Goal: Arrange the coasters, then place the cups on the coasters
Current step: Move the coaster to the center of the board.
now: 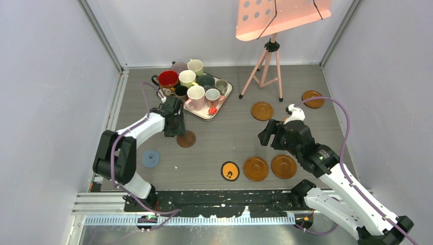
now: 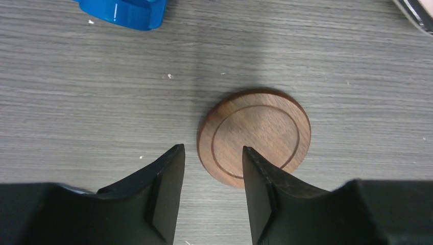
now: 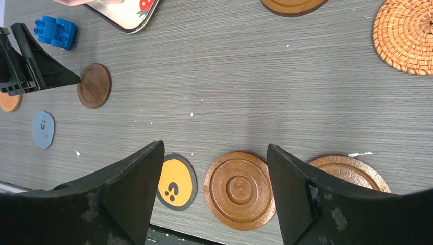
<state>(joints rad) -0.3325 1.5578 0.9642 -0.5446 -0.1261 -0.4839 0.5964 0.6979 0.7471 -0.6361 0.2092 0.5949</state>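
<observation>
My left gripper hovers at the near-left edge of a dark wood coaster, jaws partly apart with nothing between them; its right finger overlaps the disc's edge in the left wrist view. My right gripper stands open above a black coaster with an orange centre and a glossy brown coaster. A second brown one lies beside it, and two others sit farther back. A blue coaster lies front left. The cups crowd the tray.
A pink perforated panel on a tripod stands at the back right. A woven rattan disc lies right of my right gripper. A small blue toy sits by the tray corner, and a plain orange disc is behind the left fingers.
</observation>
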